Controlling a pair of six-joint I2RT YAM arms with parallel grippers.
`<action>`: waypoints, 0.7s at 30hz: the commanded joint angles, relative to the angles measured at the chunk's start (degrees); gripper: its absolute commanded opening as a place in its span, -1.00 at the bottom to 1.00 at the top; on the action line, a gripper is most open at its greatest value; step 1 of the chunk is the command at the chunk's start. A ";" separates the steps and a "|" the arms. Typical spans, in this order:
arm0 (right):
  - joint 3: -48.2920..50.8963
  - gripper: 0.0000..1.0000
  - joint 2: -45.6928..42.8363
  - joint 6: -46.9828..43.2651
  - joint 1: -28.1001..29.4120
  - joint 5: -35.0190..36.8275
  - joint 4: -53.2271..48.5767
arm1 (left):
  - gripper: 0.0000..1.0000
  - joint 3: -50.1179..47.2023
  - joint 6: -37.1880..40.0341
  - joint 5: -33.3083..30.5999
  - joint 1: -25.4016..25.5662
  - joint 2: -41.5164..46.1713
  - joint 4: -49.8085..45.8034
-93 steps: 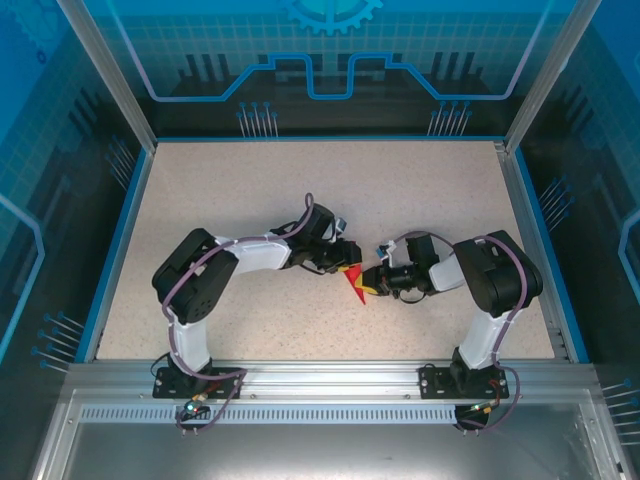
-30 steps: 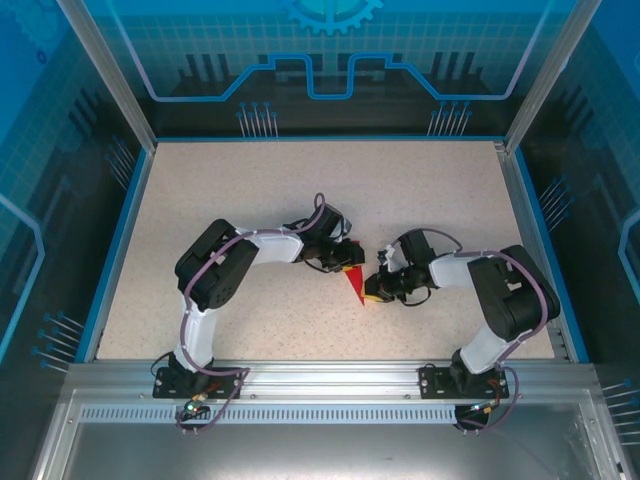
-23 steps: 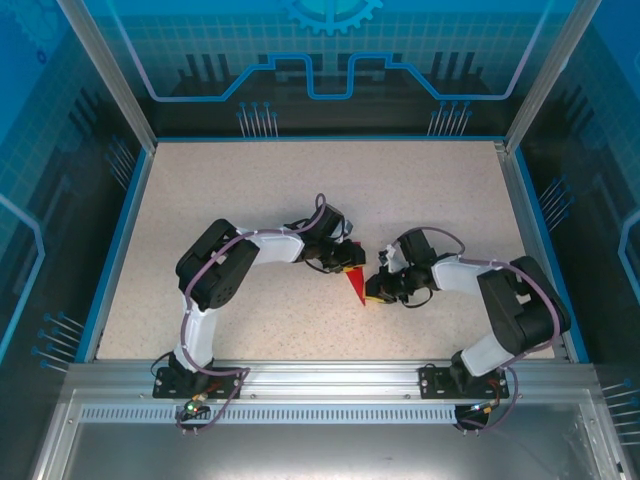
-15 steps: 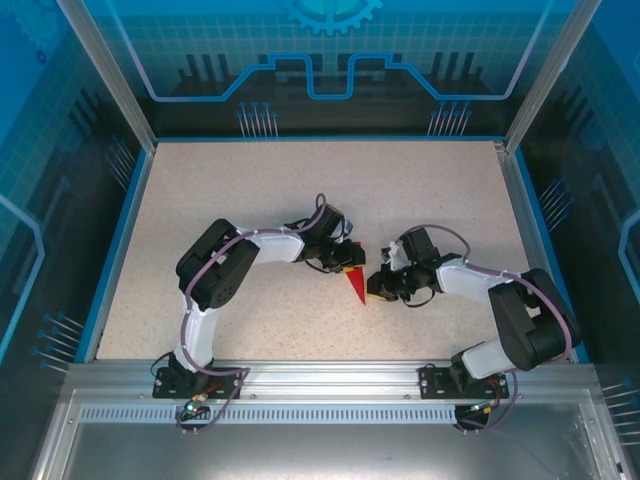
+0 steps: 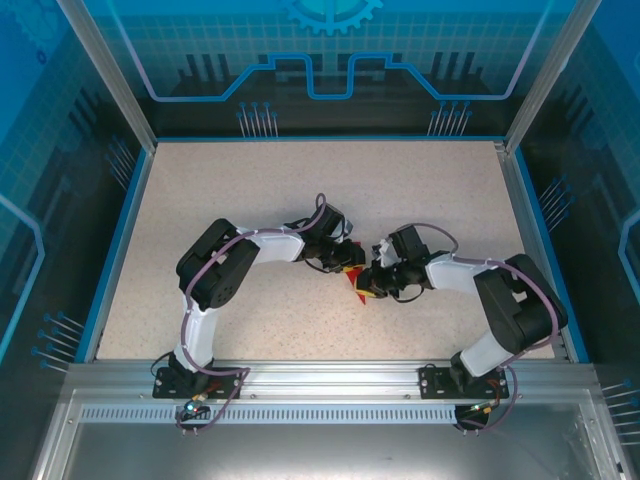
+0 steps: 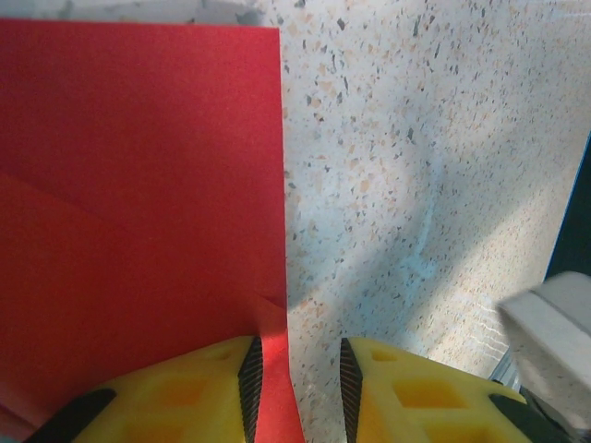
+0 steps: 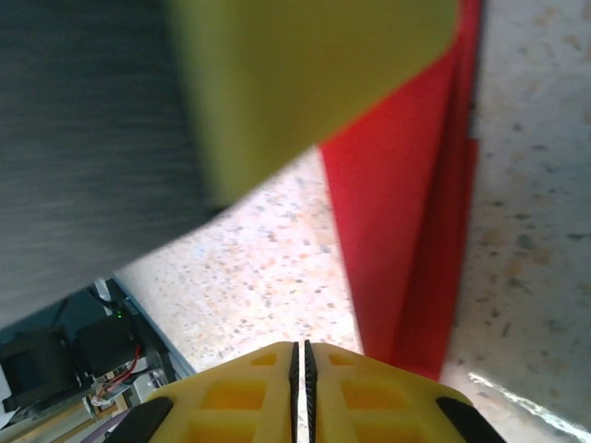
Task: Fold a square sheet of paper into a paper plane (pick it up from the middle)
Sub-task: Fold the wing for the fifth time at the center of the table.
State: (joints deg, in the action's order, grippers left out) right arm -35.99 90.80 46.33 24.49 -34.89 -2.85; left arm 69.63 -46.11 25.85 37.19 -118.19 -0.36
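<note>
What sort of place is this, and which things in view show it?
Probably a robotics lab's enclosed test cell: a left arm and right arm bolted to an aluminium rail, a speckled table, and blue printed panels on metal posts around it.

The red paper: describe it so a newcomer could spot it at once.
Find the speckled beige table inside the blue enclosure. At its middle the left gripper and the right gripper nearly meet, with the red paper between them. It is the only bright red thing, a folded pointed wedge.
</note>
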 commanded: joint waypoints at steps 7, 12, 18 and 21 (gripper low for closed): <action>5.32 -0.76 2.45 -0.97 0.55 0.84 0.26 | -0.37 0.20 2.24 -1.01 -0.09 -3.19 -4.91; 7.76 -0.78 2.62 -1.03 0.34 1.69 -0.09 | -0.37 0.41 2.41 -1.03 -0.06 -3.44 -5.40; 10.59 -0.77 0.08 -0.69 -0.32 0.69 0.93 | -0.39 0.44 2.88 -1.57 -0.12 -3.45 -6.46; 10.76 -0.76 -2.08 -1.35 -0.34 1.32 -1.58 | -0.40 0.55 2.86 -1.77 -0.28 -3.62 -6.65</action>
State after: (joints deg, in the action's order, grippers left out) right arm -27.86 89.49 45.78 24.34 -34.65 5.30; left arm 70.06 -44.86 25.87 37.19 -118.45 -1.34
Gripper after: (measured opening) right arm 0.119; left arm 0.301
